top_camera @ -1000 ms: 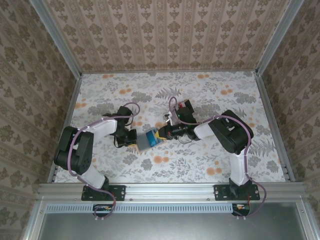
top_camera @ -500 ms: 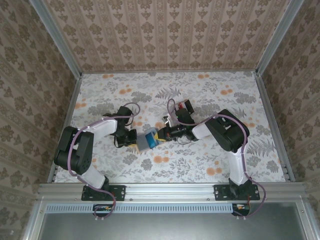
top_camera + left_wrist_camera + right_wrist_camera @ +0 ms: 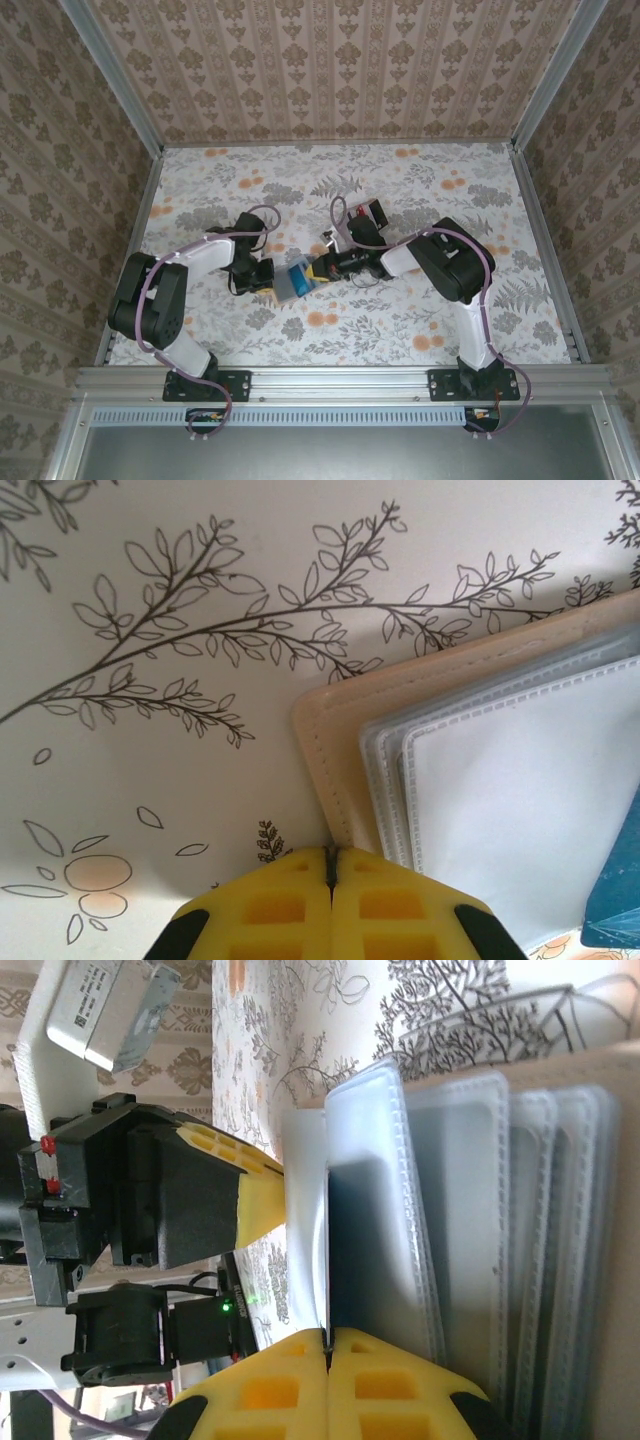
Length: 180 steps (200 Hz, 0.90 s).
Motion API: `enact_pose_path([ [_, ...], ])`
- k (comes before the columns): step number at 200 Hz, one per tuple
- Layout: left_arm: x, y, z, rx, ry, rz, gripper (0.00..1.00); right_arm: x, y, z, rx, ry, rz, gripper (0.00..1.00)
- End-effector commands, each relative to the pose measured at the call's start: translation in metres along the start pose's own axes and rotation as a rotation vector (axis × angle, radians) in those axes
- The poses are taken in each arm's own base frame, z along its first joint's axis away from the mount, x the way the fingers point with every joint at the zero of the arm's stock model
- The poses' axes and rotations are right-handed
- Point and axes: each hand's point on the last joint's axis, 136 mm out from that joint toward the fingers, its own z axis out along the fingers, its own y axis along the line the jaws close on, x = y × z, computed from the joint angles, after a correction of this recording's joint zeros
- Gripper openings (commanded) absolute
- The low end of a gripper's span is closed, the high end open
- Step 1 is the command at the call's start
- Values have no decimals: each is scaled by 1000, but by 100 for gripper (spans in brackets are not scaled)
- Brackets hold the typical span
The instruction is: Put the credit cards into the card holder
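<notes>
Since a moment ago my right arm has slid a bit to the left, toward my left arm. The holder has stayed about where it was.

My right jaws are shut tight on a thin card. I see it from the edge, like a dark line going away from my yellow tips. My left jaws are shut too. They pinch the tan edge of the holder, partway along one side.

The holder lies open on the flowery surface, near the middle, between my two arms. Its clear pockets are spread out like pages, one behind the next.

The card points its short way from my right jaws straight at my left jaws. It sits right at the first pocket. I cannot tell if its front end is inside that pocket or just beside it.

My right arm is the one with the card, so I think it has to do the pushing, to the left, along the card's short way. My left jaws only need to hold the holder so it does not slide. If the card tips, it may slip between two pockets and miss.
</notes>
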Motion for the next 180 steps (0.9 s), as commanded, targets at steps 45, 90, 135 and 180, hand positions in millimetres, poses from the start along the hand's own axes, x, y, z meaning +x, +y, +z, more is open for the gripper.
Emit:
enact_pose_path([
  [45, -5, 26, 41, -125, -20, 29, 0, -11, -8, 3, 24, 89, -65, 0],
  [90, -4, 27, 43, -126, -16, 27, 0, -11, -11, 5, 45, 110, -88, 0],
  [135, -5, 27, 44, -125, -14, 25, 0, -6, -19, 4, 93, 112, -112, 0],
  [180, -4, 28, 43, -127, -14, 22, 0, -13, -17, 6, 115, 79, -158, 0],
])
